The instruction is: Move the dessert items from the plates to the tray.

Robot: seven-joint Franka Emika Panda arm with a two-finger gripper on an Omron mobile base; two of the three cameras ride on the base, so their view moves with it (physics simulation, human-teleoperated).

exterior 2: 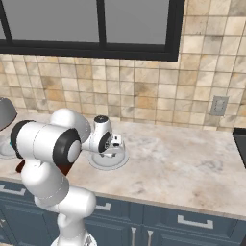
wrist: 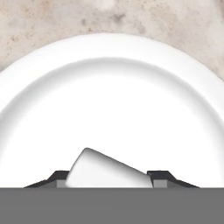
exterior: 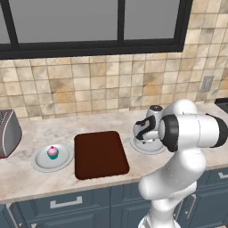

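We work from the tray point(exterior: 100, 154) as our landmark, largest thing first. It lies dark and bare on the counter point(exterior: 40, 182), with one plate on each side of it. The far-side plate point(exterior: 41, 164), beyond the tray from the arm, carries the cupcake point(exterior: 53, 152), untouched.

The near plate point(wrist: 112, 92), on the tray's arm side, is where the gripper point(wrist: 109, 179) hangs low, and the white block point(wrist: 107, 171) sits tilted between its dark fingertips point(wrist: 159, 177), which stand close against its two ends. We judge the jaws to be pinching the block, though we cannot tell whether the contact is firm.

Our worries, biggest first: the block lies askew between the tips, so a lift could let it pivot and drop back onto the plate or onto the counter short of the tray. A low carry might also clip the plate's raised rim.
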